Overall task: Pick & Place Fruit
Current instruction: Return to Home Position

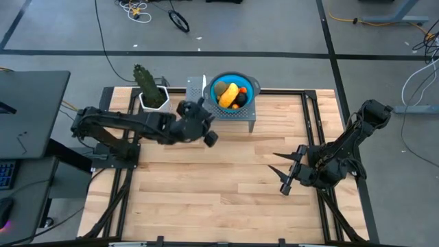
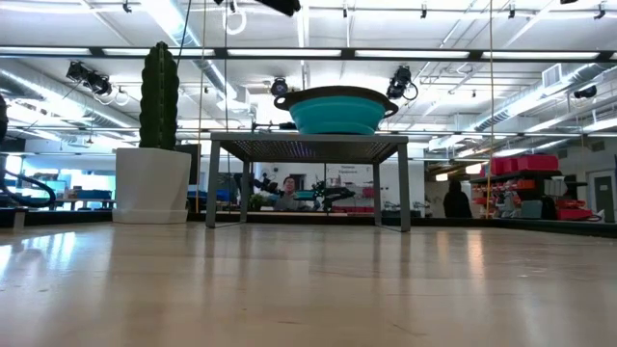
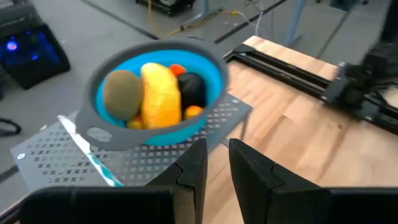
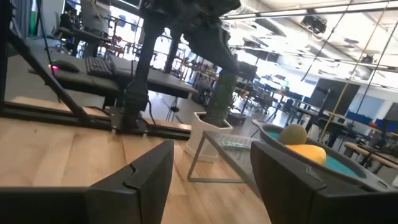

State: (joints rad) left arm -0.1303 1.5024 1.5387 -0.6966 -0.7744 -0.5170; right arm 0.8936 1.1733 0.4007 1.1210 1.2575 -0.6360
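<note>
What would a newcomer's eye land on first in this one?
The blue bowl heaped with fruit, sitting on the metal shelf at the far edge of the table, draws the eye first, with a cactus in a white pot beside it. The left gripper hovers nearly closed and empty in front of the shelf; the right gripper waits open at the right side.

"What is the table [image 1: 219, 185] made of?"

"Pale wood. It is smooth, with a soft shine."

"And the shelf [image 3: 56, 155] at twelve o'clock?"

"Grey metal, full of little holes. The bowl [image 3: 158, 134] on it looks like smooth blue plastic."

"And inside it?"

"The green kiwi [image 3: 121, 93] looks dull and fuzzy. The yellow piece [image 3: 160, 96] looks smooth. The white pot [image 2: 152, 183] is plain and matt."
</note>
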